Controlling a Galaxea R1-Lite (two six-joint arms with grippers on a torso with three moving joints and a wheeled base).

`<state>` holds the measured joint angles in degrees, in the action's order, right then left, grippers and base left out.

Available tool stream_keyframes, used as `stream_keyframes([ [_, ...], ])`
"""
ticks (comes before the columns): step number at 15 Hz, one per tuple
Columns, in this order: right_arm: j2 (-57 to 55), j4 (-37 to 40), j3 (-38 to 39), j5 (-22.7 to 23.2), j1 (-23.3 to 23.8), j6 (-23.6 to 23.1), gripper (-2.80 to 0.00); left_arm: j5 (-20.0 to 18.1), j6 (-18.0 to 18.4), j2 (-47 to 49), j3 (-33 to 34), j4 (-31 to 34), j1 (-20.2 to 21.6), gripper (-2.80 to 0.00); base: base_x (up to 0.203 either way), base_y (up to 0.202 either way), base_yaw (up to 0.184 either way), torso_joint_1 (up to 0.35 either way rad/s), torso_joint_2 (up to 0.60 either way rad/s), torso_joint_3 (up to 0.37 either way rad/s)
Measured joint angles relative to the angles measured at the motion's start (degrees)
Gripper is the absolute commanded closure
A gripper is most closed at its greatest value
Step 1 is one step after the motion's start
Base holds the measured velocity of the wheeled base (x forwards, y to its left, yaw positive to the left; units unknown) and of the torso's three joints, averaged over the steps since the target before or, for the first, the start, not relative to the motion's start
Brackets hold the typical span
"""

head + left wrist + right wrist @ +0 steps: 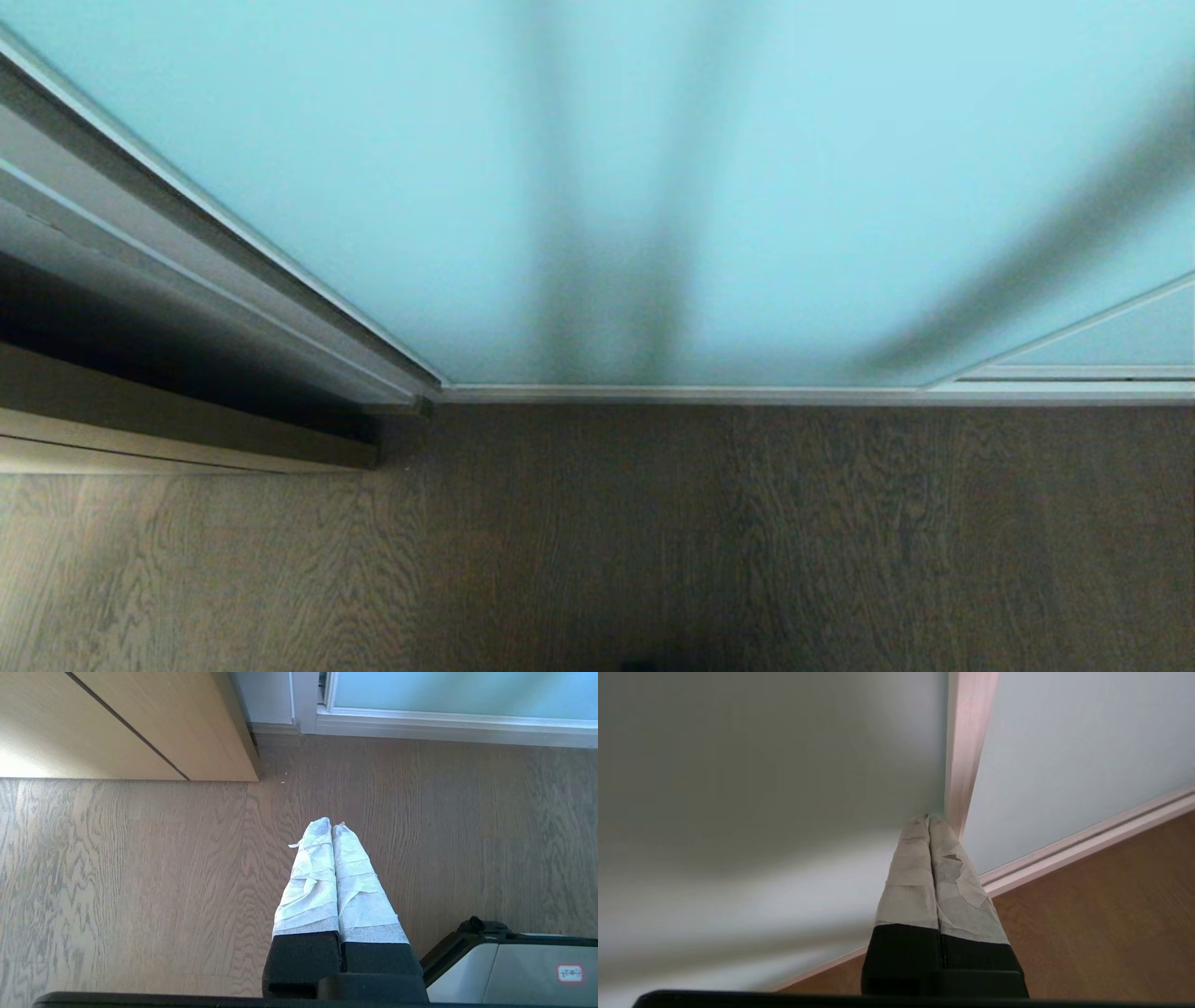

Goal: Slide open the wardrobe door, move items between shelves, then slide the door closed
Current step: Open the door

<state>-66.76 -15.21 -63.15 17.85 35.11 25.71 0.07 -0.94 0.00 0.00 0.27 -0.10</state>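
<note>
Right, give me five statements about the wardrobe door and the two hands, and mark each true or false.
1. The right hand is shut. True.
2. The right hand's tips are at the vertical frame edge of the sliding wardrobe door. True.
3. The left hand grips a cushion. False: it is shut on nothing, above the wooden floor.
4. Wardrobe shelves are visible. False: only frosted glass shows.
5. Both arms appear in the head view. False: neither does.
</note>
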Motion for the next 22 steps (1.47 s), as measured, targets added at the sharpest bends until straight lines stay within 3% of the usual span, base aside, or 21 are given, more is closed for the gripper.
stream_keyframes([
  [10,-3.0,-6.7,-0.3,0.0,3.0,-0.2,0.00,0.0,0.0,0.0,0.0,0.0,0.0,0.00,0.000,0.000,0.000,0.000,0.00,0.000],
  [18,-5.8,-13.1,-0.5,-0.1,9.2,-0.4,0.00,0.0,0.0,0.0,0.0,0.0,0.0,0.00,0.000,0.000,0.000,0.000,0.00,0.000],
  [22,-6.1,-17.1,-1.1,0.3,14.8,-0.9,0.00,0.0,0.0,0.0,0.0,0.0,0.0,0.00,0.000,0.000,0.000,0.000,0.00,0.000],
])
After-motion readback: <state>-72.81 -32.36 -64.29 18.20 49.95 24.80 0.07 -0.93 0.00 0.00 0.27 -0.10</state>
